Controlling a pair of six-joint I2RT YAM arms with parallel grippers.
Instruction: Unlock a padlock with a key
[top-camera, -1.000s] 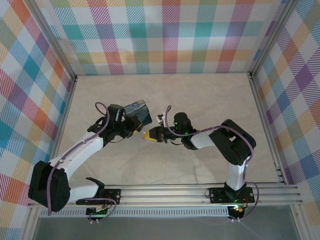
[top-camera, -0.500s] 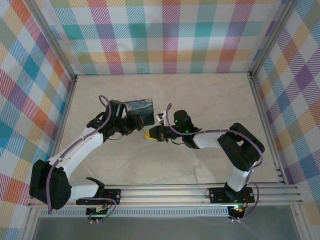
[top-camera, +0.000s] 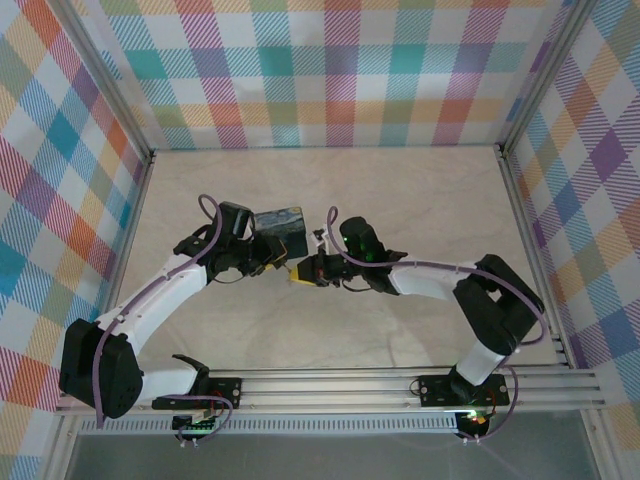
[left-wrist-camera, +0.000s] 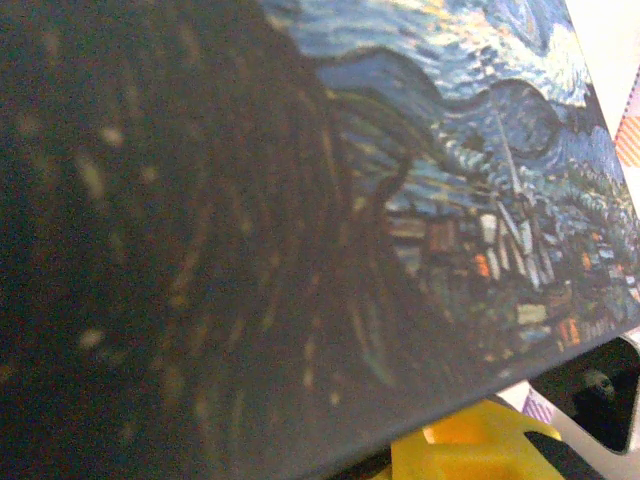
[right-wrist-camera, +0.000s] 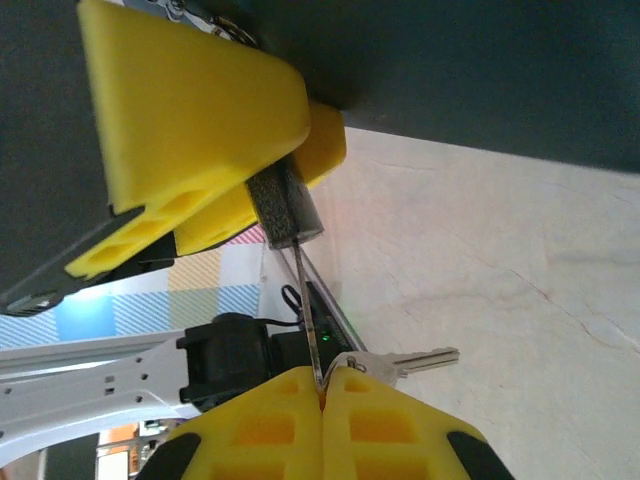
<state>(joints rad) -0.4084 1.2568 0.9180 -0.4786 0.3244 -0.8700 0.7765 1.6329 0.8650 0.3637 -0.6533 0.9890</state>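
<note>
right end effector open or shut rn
Shut. The right end effector has its yellow fingers pressed together, pinching a thin metal strip; the key sticks out beside them.

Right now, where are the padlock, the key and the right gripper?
padlock (top-camera: 279, 221): top external view, its printed top face.
key (right-wrist-camera: 432, 356): right wrist view, its silver blade.
right gripper (right-wrist-camera: 322, 386): right wrist view, where its yellow fingertips meet.

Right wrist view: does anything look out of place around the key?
Yes. A silver key juts sideways beside the right gripper, apparently unpinched and not aimed at the padlock. The shut fingers pinch a thin strip instead, running up toward the padlock; it may be another key seen edge-on.
</note>
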